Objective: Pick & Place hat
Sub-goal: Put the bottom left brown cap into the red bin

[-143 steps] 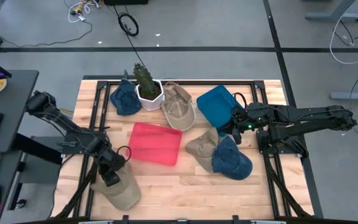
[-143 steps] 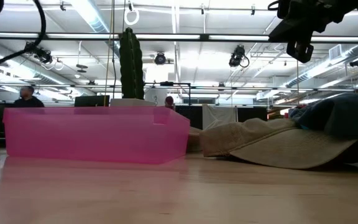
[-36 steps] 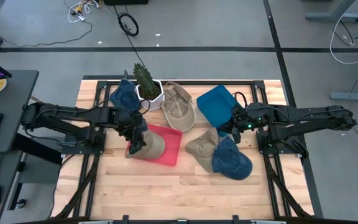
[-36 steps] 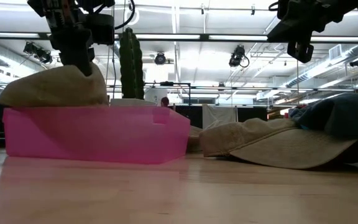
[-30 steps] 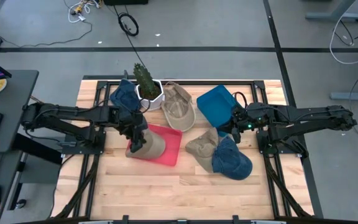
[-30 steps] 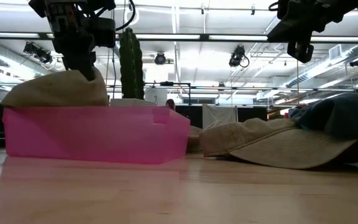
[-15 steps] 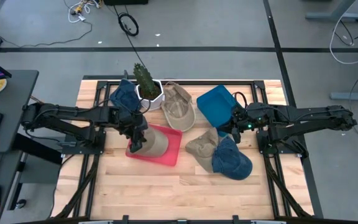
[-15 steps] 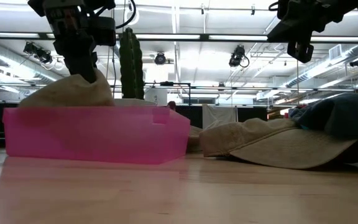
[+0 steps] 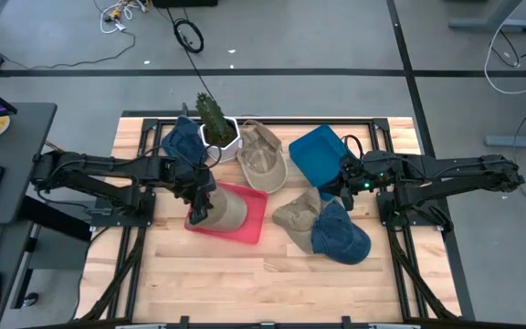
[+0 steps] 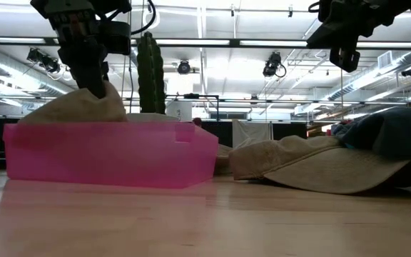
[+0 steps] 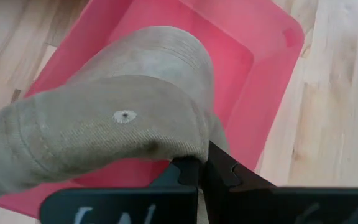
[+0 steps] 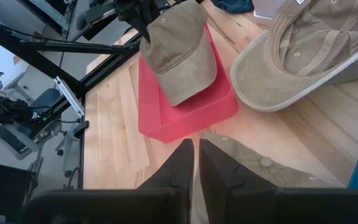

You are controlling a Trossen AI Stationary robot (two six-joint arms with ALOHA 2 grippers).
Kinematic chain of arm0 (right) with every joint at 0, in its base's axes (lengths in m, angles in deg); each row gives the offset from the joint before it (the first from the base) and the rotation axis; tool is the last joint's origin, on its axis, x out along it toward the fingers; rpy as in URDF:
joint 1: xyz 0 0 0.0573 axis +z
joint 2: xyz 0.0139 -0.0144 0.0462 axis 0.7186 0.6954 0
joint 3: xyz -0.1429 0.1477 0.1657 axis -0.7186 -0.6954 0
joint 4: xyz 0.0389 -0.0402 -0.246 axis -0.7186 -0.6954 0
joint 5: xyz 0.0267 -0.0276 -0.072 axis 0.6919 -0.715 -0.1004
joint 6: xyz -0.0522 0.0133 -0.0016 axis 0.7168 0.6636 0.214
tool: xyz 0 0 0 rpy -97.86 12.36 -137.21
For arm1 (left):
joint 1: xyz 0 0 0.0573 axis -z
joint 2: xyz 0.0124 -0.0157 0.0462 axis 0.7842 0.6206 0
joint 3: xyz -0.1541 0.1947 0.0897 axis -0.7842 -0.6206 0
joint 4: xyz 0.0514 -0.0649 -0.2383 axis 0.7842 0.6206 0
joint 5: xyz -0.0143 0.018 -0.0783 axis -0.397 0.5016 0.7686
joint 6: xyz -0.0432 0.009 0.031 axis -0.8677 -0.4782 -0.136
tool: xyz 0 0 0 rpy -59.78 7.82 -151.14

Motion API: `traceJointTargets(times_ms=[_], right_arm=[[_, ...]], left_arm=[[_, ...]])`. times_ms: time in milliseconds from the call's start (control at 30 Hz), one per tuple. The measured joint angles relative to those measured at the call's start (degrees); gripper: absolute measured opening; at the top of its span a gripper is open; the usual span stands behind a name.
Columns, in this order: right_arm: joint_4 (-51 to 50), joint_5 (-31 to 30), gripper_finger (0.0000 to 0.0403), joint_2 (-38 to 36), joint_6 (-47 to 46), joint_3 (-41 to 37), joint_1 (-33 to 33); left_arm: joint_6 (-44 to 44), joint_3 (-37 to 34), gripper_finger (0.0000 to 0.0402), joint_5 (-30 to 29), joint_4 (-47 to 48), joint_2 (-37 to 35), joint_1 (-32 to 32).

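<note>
**Tan cap going down into the pink bin**

My left gripper (image 9: 200, 206) is clamped on the tan cap (image 9: 223, 210), which lies over the near-left part of the pink bin (image 9: 249, 224). My left wrist view shows my fingers pinching the cap's edge; the low view shows only the crown above the bin's wall, the rest hidden behind it. My right gripper (image 12: 193, 163) hangs by the blue bin (image 9: 316, 155), fingers pressed together on nothing. Against half a second ago, the crown sits slightly lower in the low view.
</note>
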Motion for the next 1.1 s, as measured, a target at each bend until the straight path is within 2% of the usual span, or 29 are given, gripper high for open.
traceJointTargets(times_ms=[167,700,1100], right_arm=[[0.0,-0.02,0.0029,-0.02,0.04,0.0,0.0],[-0.07,0.0,0.0029,-0.02,0.04,0.0,0.02],[-0.07,0.0,0.0029,-0.02,0.26,0.0,0.01]], left_arm=[[0.02,0.0,0.0003,-0.51,0.1,0.1,-0.15],[-3.23,-0.07,0.0006,-0.53,0.49,6.61,-0.09],[-14.18,-0.07,0.0096,1.16,4.39,6.56,-0.09]])
